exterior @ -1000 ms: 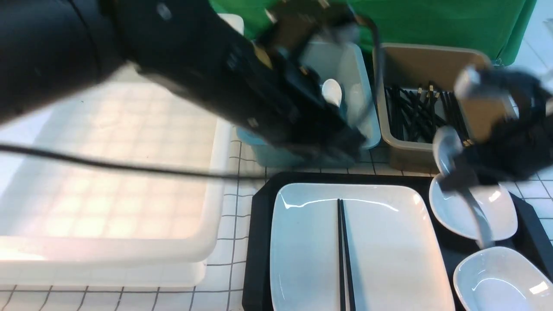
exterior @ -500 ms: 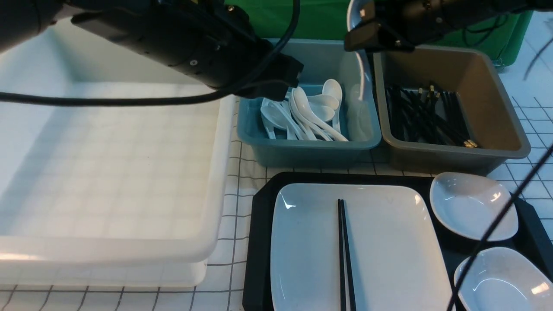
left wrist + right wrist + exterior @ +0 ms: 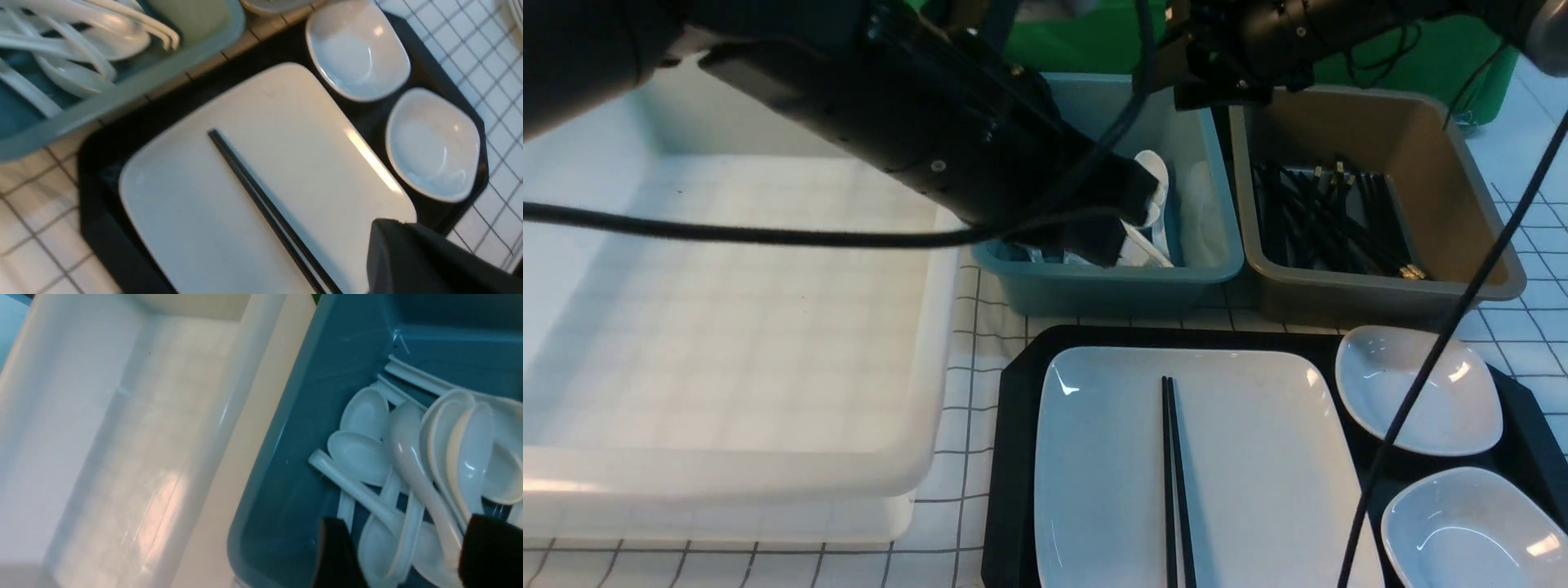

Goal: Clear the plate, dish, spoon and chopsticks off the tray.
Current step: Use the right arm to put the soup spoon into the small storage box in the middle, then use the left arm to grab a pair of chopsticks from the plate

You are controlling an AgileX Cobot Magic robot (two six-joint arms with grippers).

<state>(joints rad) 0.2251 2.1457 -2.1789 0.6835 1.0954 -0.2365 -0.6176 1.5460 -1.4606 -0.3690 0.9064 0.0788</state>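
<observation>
The black tray (image 3: 1013,408) holds the large white plate (image 3: 1258,457) with the black chopsticks (image 3: 1172,490) lying along its middle. Two small white dishes (image 3: 1417,392) (image 3: 1470,523) sit at the tray's right end. No spoon lies on the tray; several white spoons (image 3: 408,465) lie in the blue bin (image 3: 1094,286). My right gripper (image 3: 402,539) is open and empty just above those spoons. My left gripper (image 3: 1119,229) hangs over the blue bin's front. In the left wrist view one dark finger (image 3: 408,261) shows above the plate (image 3: 253,163) and chopsticks (image 3: 261,200).
A deep white tub (image 3: 727,310) fills the left side. A brown bin (image 3: 1380,286) with several black chopsticks stands right of the blue bin. Both bins stand behind the tray. My left arm (image 3: 890,106) and a cable (image 3: 1421,392) cross the view.
My right gripper carried the spoon from above the small dish up and left to over the blue bin, and its jaws now stand open without it. My left arm shifted slightly left and up.
</observation>
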